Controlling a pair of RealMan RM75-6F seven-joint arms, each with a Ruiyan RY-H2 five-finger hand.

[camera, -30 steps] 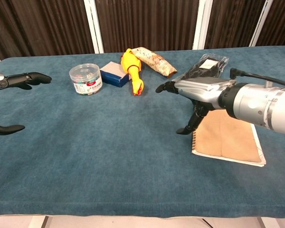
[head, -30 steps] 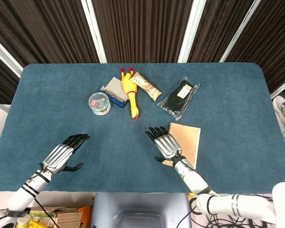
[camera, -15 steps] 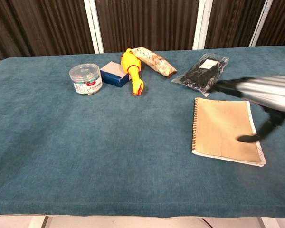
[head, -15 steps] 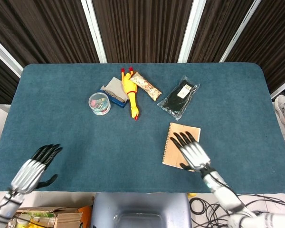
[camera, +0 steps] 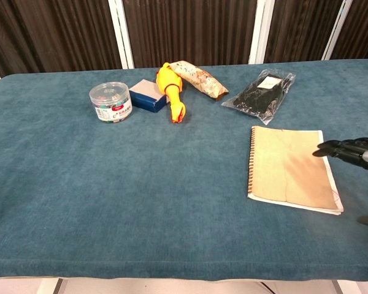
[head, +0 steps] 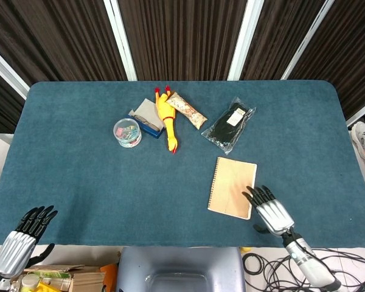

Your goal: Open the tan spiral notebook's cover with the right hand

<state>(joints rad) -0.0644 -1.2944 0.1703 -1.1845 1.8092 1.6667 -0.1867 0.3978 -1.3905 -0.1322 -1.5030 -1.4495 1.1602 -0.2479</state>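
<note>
The tan spiral notebook [head: 233,187] [camera: 291,168] lies flat and closed on the blue table, its spiral along the left edge. My right hand [head: 269,210] [camera: 353,151] hovers open just beyond the notebook's near right corner, fingers spread, holding nothing. My left hand [head: 20,242] is open at the table's near left corner, far from the notebook; the chest view does not show it.
At the back lie a black packet in clear wrap [head: 229,126], a yellow rubber chicken [head: 166,118], a patterned snack bag [head: 187,109], a blue box [head: 145,119] and a round clear tub [head: 127,132]. The table's near edge [camera: 184,269] runs just below the notebook.
My right hand has drawn back off the notebook toward the near right, leaving the cover closed. My left hand has pulled back to the near left corner and left the chest view.
</note>
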